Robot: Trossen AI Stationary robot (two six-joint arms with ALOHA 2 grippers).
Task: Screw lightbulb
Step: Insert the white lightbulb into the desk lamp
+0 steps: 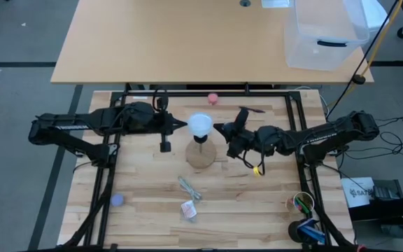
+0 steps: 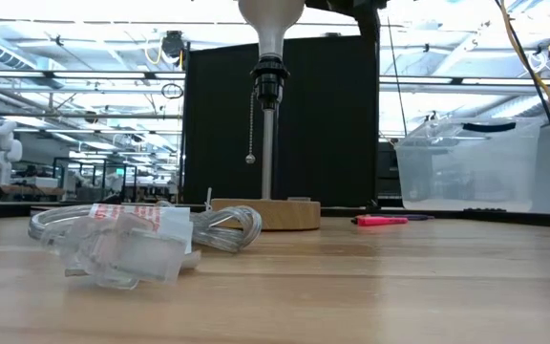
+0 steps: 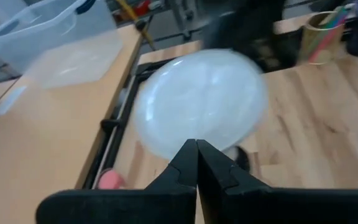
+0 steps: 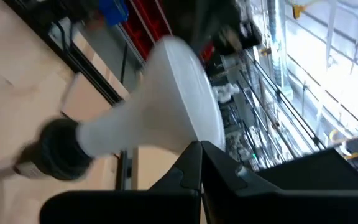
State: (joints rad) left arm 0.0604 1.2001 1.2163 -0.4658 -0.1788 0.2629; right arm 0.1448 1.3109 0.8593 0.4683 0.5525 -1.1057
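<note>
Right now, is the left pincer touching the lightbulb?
Cannot tell. In the left wrist view the shut left pincer overlaps the lightbulb; no view plainly shows contact or gap.

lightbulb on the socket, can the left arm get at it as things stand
Probably yes: the left end effector sits shut right beside the lightbulb with nothing between them, though the right end effector crowds the opposite side.

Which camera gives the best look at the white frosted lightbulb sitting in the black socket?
The right wrist view: the white frosted lightbulb shows side-on, globe tapering into the black socket. The left wrist view shows only its blurred globe, the high view a small white circle from above, and the low view just its neck at the top edge.
</note>
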